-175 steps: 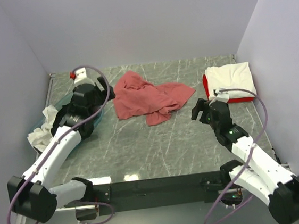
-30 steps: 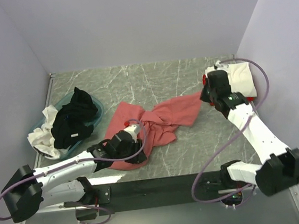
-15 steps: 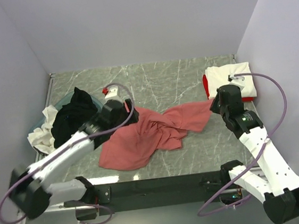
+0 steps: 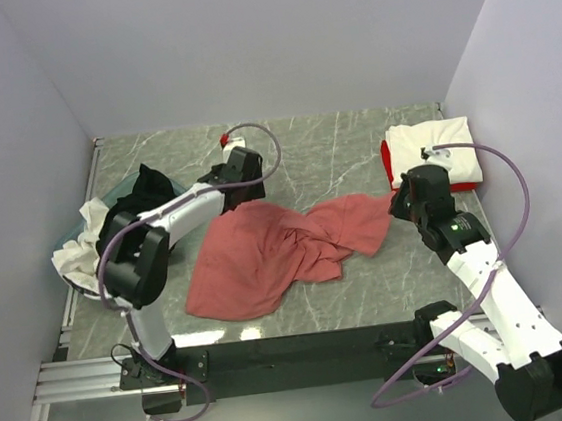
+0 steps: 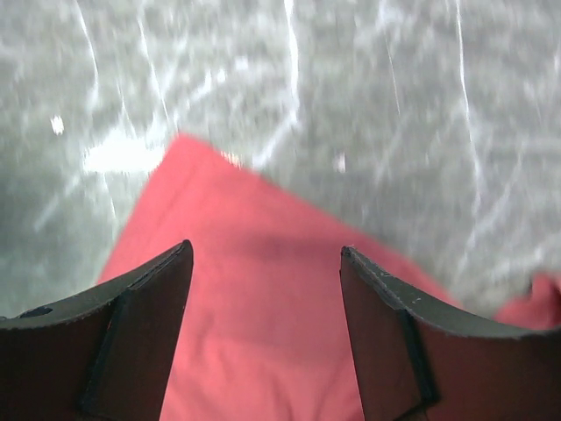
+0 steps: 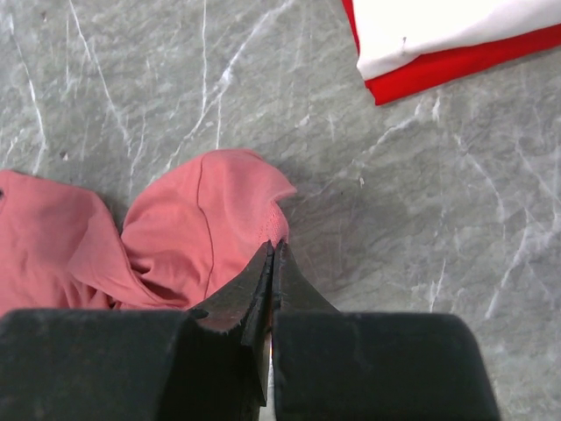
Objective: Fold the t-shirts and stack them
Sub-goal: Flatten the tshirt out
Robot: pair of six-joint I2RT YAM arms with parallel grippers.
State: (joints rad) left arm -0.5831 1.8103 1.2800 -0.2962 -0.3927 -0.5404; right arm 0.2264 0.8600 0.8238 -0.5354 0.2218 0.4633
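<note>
The salmon-pink t-shirt [image 4: 266, 257] lies crumpled on the marbled tabletop [image 4: 335, 154], its long axis running from its broad near-left end to its narrow far-right end. The left pincer [image 5: 265, 250] hovers partly open and empty over the shirt's far-left corner, closest to the next grab. The right pincer [image 6: 272, 250] is closed at the shirt's right hem and seems to nip the thin, soft cloth. Right of the shirt sits a folded cream-white t-shirt [image 4: 435, 149] on a red one [image 4: 390, 171].
</note>
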